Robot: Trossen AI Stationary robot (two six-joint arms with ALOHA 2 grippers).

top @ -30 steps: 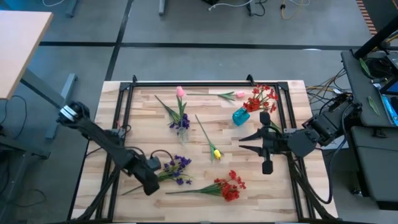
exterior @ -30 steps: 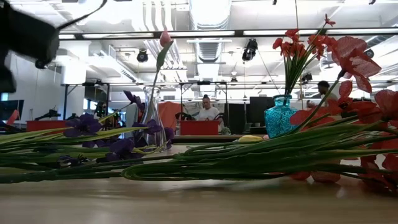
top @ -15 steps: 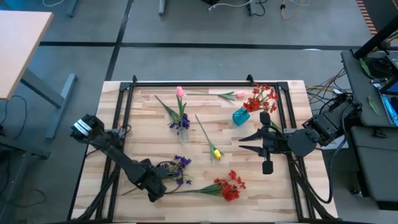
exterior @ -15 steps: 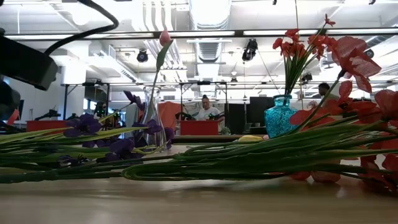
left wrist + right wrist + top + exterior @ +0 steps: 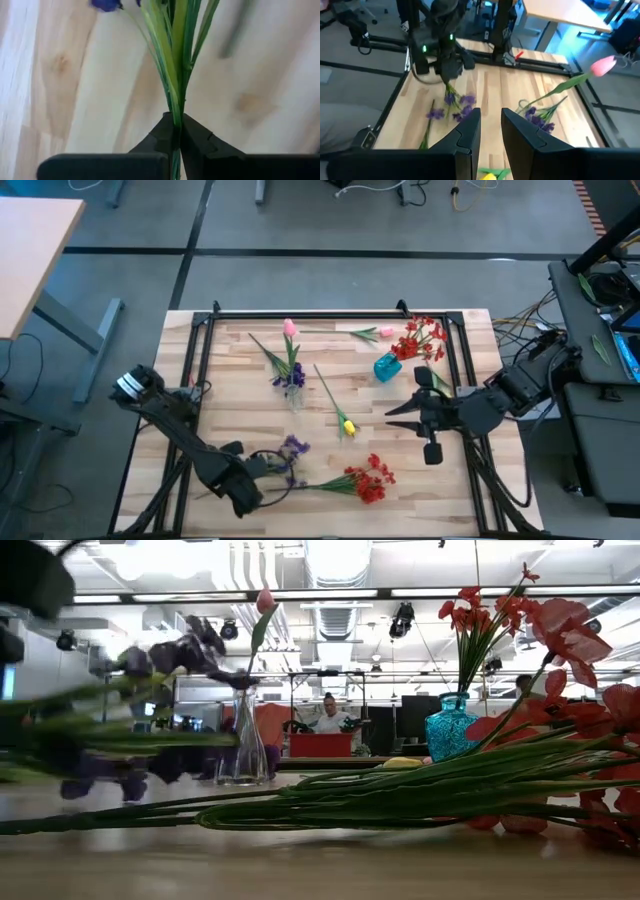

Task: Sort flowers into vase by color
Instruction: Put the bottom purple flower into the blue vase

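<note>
Left gripper (image 5: 176, 131) clenched on purple spray (image 5: 292, 448) stem, just above table (image 5: 330, 330) near front-left; right gripper (image 5: 491, 129) parted, empty, waiting right; best raised level, clearing red spray (image 5: 368, 478)

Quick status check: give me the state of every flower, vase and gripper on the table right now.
left gripper: shut on purple spray's stem
purple spray: held, lifted
right gripper: empty, slightly apart, hovering
red spray: lying on table
yellow tulip: lying on table
loose pink tulip: lying on table
clear vase: upright, holds pink tulip
blue vase: upright, holds red flowers
</note>
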